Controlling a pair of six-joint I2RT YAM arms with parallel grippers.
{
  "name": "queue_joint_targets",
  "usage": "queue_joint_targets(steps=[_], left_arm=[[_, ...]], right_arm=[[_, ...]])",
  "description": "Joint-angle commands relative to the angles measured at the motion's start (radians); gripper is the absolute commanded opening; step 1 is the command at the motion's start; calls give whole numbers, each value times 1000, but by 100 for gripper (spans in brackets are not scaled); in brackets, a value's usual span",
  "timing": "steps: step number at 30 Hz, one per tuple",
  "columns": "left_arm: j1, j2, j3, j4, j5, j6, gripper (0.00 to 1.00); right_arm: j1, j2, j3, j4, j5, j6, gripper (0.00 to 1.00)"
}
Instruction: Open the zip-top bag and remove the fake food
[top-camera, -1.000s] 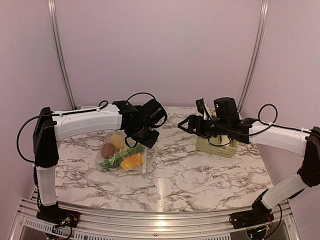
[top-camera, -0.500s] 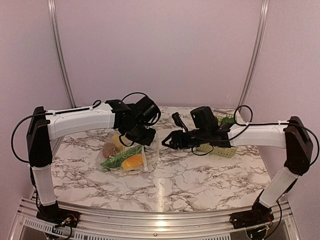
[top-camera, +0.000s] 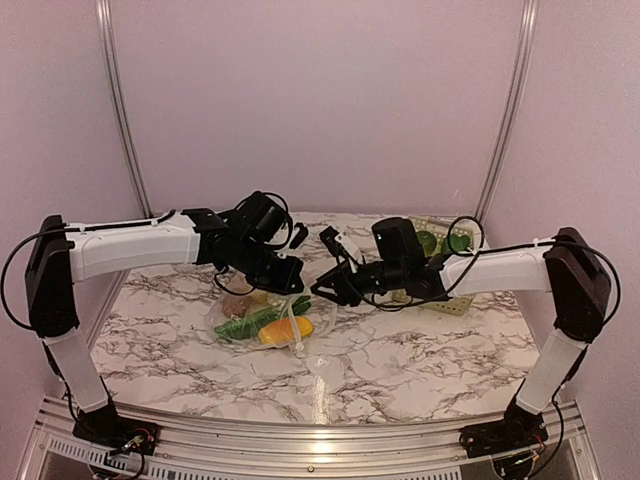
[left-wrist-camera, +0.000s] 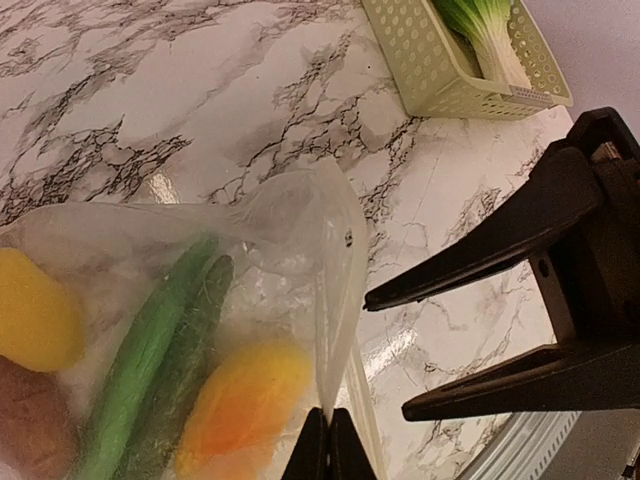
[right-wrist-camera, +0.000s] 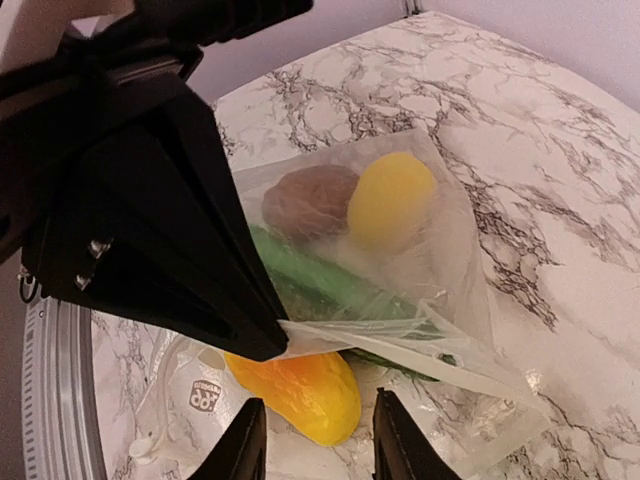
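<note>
**Marbled surface: one bag lip pinched, second tool poised opposite**

Marble-patterned surface (top-camera: 400, 370) is lying bare along its near edge. Just beyond that, the zip-top bag (top-camera: 250, 305) is resting left of centre, with its mouth edge being held up toward the middle. I am seeing the fake food (top-camera: 280, 328) sitting inside it. An orange piece (right-wrist-camera: 300, 395) is nearest the mouth, long green ones (right-wrist-camera: 320, 275) are lying across the middle, and a yellow piece (right-wrist-camera: 392, 200) and a brown piece (right-wrist-camera: 310, 200) are at the closed end.

The left tool (left-wrist-camera: 328, 452) is pressed together, pinching one thin layer of the bag's lip. I judge this is anchoring that side so the seal has something to pull against. The right tool (right-wrist-camera: 318, 445) is facing it from the other side with its fingers (right-wrist-camera: 395, 450) spread, gripping nothing. A loose strip of film is lying just ahead of the gap, and I am reading that as lining up on the opposite lip.

Farther back, the pale green basket (top-camera: 440, 298) is sitting near the far right edge with a green vegetable (left-wrist-camera: 490, 35) in it. It is likely where the food is going. Behind everything, a plain pink wall (top-camera: 320, 100) is closing off the cell.
</note>
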Motion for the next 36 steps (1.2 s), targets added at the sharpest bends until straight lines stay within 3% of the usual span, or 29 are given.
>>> queue_joint_targets(steps=[1,7,12,19,23,25,32,36], left_arm=[[33,-100,-67,39,144,51,0],[46,-177,-171,60,227,103,0],[49,-222,-247,98,271,136,0],[49,-247,-312,113,264,160,0],[49,-254,-331,116,259,181,0],[49,-261,-344,122,261,190,0],[60,-271,-381,112,255,211,0],[75,-283,-398,100,233,219,0]], right_arm=[[51,32,6,28,-39,-254,35],[141,100,41,4,-13,-400,40],[181,191,80,19,1,-438,52],[194,284,117,52,-7,-455,56],[210,330,134,67,2,-453,72],[215,348,128,98,3,-448,75],[221,410,155,126,3,-445,70],[220,427,169,117,8,-439,53]])
